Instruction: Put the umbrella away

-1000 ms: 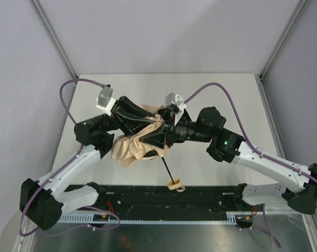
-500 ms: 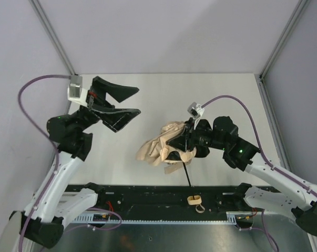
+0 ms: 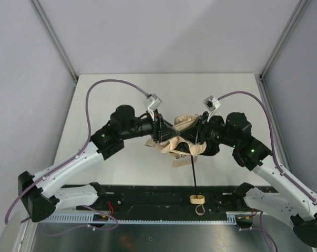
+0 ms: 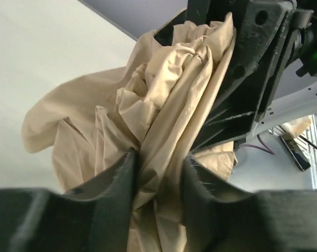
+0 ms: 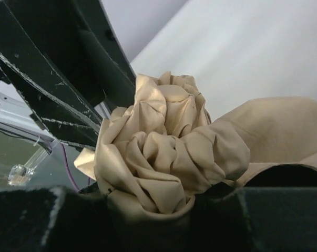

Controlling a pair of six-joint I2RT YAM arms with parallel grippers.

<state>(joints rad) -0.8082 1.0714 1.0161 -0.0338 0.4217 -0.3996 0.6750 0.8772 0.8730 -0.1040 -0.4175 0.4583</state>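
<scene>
Half a second ago the left arm stood high over the left side of the counter point(image 3: 121, 92), its pincer wide open and well apart from the umbrella point(image 3: 175, 148). Now this arm is stretched to the middle, and the left pincer point(image 3: 163, 137) meets the fabric from the left. The right arm kept its hold and carried the bundle a little to the right. The handle point(image 3: 197, 198) is almost at the same place as before, at the near edge.

The canopy point(image 4: 163, 105) is tan-beige, folded but not rolled – a loose, wrinkled bunch with one flap hanging to the left. In the right wrist view it looks like a crumpled rosette point(image 5: 158, 142). The thin black shaft point(image 3: 193, 170) runs straight from the bunch toward the near edge and ends in the small pale handle, which lies over the black rail point(image 3: 147, 195) there.

The two arms reach inward from both sides and the pincers face each other over the middle of the counter, very close together. The left pincer point(image 4: 157, 181) is closing on a fold of canopy, which lies between its two fingers point(image 4: 116, 189). The right pincer point(image 5: 158, 218) is closed on the fabric – the bunch rises from between its dark fingers. Whether the canopy touches the counter I cannot tell.
</scene>
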